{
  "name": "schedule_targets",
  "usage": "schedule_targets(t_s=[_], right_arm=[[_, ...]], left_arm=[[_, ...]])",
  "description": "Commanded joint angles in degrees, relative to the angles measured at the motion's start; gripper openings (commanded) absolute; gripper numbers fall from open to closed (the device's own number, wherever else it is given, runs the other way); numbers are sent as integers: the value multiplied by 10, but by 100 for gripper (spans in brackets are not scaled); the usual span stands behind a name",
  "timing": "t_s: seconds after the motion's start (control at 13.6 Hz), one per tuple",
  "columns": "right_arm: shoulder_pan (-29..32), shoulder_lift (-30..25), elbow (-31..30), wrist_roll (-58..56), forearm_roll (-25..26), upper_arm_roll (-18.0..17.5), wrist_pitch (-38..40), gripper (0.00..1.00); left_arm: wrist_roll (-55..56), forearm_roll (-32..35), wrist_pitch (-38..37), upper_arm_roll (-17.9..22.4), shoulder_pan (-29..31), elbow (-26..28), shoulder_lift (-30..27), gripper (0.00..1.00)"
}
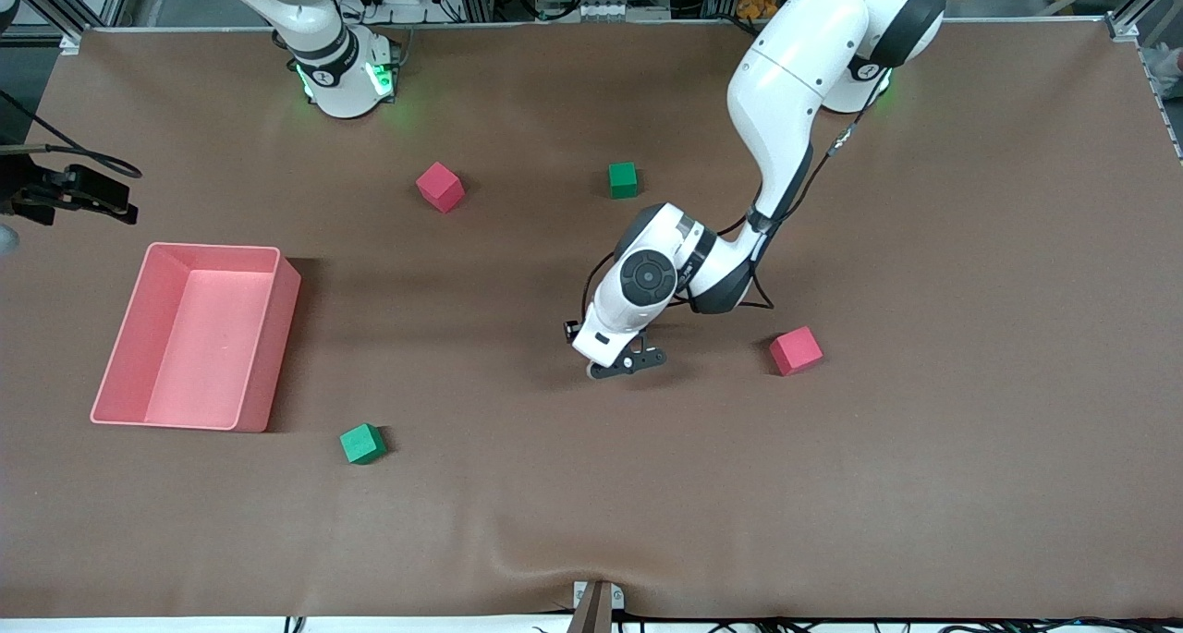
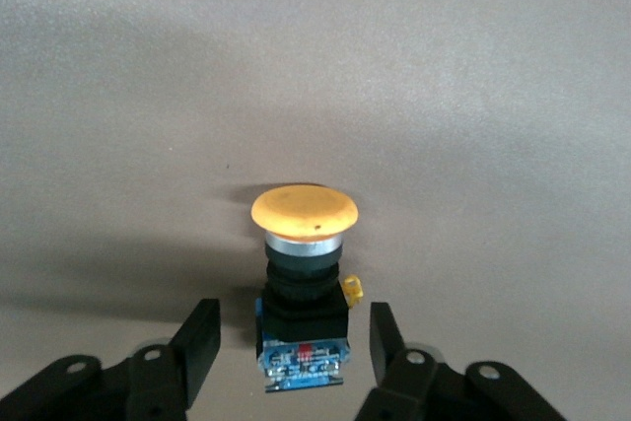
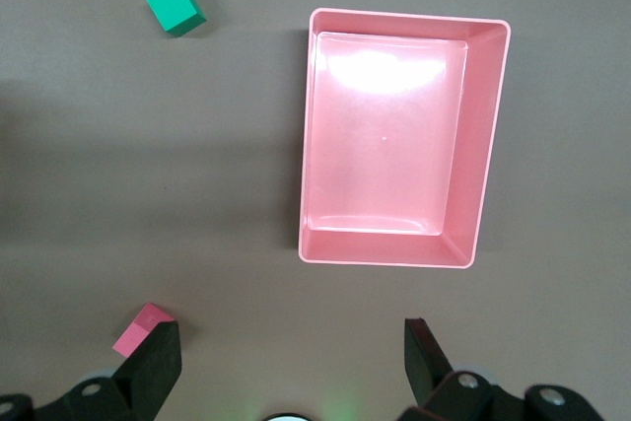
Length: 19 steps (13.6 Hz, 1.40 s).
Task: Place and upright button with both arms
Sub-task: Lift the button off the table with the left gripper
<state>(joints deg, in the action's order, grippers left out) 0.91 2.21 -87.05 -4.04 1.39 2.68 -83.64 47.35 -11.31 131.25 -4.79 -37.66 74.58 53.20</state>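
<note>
Left wrist view has the button (image 2: 303, 283) on the brown table (image 2: 473, 96), orange cap pointing away from the gripper, black body and blue base behind it. It sits between the fingers (image 2: 197, 342) of the left gripper (image 2: 293, 347), which are spread, one on each side of the base, neither pad touching as far as I can tell. So it looks let go, or about to be pinched; can't say which from this, nor whether it's upright yet.

Front view: left gripper (image 1: 631, 360) is low over mid-table, the wrist hiding the button entirely. Red cube (image 1: 796, 350) lies near it, toward the left arm's end. Another red cube (image 1: 440, 187) and a green cube (image 1: 623, 179) lie farther from the camera, a second green cube (image 1: 362, 444) nearer, beside the pink bin (image 1: 259, 337).

Right gripper (image 1: 69, 194) waits high over the right arm's end of the table, near the bin. Right wrist view shows its fingers (image 3: 158, 367) spread with nothing between them, the bin (image 3: 488, 145) empty below.

Risks:
- Button is top-heavy: wide cap on a narrow body. If the left gripper pulls away sideways instead of straight up, a finger could clip the base and roll it.
- Gaps between pads and base are small, so any wrist rotation during a retreat could nudge it.
- Uneven closing would push the base before both pads land, turning or skidding it.
- Table cover looks slightly wrinkled at the near edge; flat here, so low concern.
</note>
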Motion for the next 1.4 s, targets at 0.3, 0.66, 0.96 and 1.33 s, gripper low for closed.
schedule_targets(t_s=[0.3,0.66,0.96,1.33], right_arm=[[6,-21,-17,3,-3,-13,-8,100],[8,-20,-16,-2,-3,-13,-13,100],[9,-19,-15,-2,-3,-13,-21,100],[5,-18,-13,0,-8,-13,-25,100]], left_arm=[[-10,-7,5,4,-2,-14,10,43],[-5,-5,-32,6,0,-15,-25,24],[12,-3,-47,7,-1,-14,-66,21],[119,94,-74,16,-27,-4,-103,21]])
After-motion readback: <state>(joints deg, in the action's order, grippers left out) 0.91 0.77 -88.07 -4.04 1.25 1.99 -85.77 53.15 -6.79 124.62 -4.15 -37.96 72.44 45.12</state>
